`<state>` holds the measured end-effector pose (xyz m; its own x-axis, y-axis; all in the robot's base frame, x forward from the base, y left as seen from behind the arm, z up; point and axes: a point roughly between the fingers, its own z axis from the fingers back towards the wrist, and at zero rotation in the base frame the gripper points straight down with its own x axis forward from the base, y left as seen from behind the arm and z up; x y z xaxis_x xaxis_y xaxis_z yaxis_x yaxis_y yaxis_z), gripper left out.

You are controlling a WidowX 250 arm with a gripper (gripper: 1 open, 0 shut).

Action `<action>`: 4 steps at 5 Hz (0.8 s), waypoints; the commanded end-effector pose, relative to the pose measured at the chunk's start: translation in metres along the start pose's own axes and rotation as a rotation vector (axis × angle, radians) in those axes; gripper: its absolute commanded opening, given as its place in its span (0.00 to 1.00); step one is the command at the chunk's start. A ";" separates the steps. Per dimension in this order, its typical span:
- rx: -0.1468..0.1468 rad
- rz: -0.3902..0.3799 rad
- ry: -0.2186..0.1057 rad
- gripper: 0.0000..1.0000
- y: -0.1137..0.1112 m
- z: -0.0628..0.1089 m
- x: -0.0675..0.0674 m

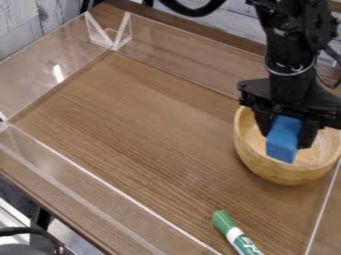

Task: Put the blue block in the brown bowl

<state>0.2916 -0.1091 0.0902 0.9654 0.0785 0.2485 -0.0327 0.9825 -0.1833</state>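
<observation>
Because the end effector (288,127) is clamped on the block (285,138) and holds it upright over the bowl (257,157), lower end inside the rim, the main risk lies in the release. Let go from above the floor, the block could topple, strike the thick rim and bounce onto the surface (134,129) toward the marker (237,234). The fingers could also nudge the bowl.

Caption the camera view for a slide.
Gripper holds the blue block over the brown bowl; a marker lies nearby.
</observation>
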 end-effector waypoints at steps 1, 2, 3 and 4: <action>-0.022 0.004 -0.059 0.00 -0.004 0.012 0.017; -0.022 0.003 -0.059 0.00 -0.003 0.011 0.020; -0.022 0.003 -0.056 0.00 -0.002 0.009 0.022; -0.022 0.003 -0.055 0.00 -0.002 0.008 0.023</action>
<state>0.3016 -0.1071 0.0868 0.9662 0.0787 0.2456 -0.0330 0.9822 -0.1848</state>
